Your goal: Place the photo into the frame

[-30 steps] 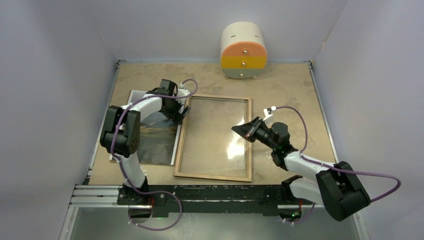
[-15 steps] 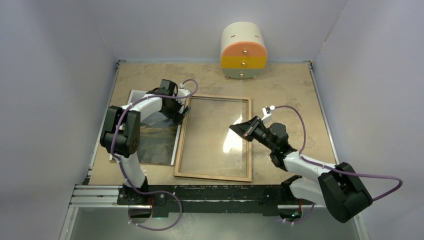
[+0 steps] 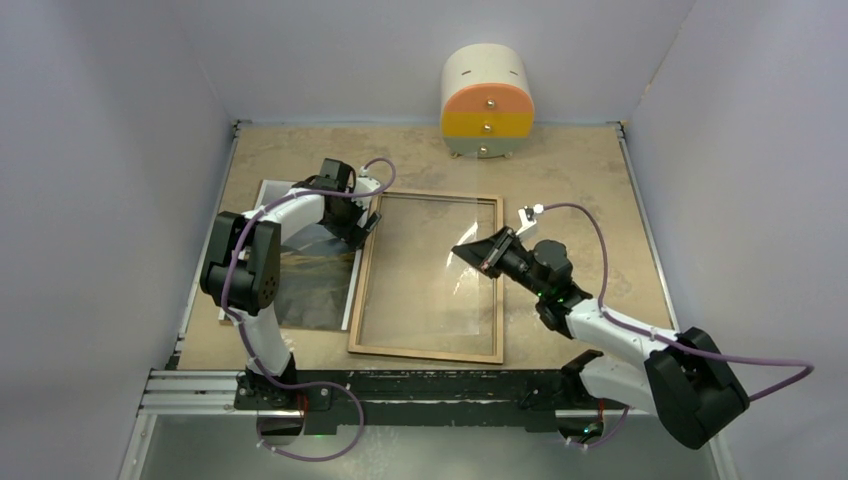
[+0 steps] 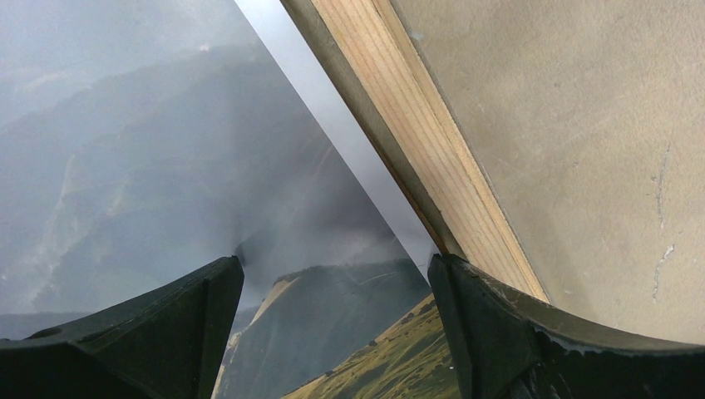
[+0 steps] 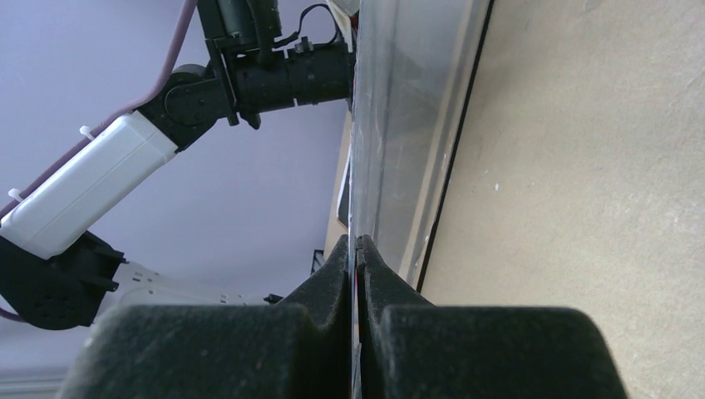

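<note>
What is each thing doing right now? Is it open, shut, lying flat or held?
photo: lying flat, picture side up, beside the frame, not in it.
frame: lying flat, wood side up.
clear sheet: pinched at its edge by the right claw, tilted up.
left claw: open, over the photo's edge.
right claw: shut on the clear sheet.
little drawers: all shut.
</note>
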Controlling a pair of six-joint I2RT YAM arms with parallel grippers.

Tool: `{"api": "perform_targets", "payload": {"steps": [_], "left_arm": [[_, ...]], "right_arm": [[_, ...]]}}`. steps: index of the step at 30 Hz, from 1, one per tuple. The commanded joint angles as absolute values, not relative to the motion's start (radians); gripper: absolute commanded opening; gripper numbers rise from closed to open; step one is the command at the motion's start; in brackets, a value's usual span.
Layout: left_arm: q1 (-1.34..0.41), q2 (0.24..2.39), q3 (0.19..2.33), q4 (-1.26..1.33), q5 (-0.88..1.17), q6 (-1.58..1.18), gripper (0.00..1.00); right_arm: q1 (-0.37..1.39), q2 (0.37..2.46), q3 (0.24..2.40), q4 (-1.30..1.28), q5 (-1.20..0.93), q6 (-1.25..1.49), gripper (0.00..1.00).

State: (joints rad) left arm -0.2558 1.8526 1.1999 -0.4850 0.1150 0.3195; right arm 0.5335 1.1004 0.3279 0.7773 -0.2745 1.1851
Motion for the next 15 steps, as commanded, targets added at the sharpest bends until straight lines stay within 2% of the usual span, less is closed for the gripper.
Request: {"api": "perform_targets", "payload": {"steps": [1,15], "left_arm": [[-0.278,1.866,1.172,-0.505,0.123,0.293,0.90],[-0.278,1.861,1.147,-0.482,0.081,0.280,0.90]], "right_arm": [[0.563,1.126,0.391,0.796,-0.290,1.158,0.00],[0.607,1.119,0.422,0.767,-0.270,1.131,0.00]]}}
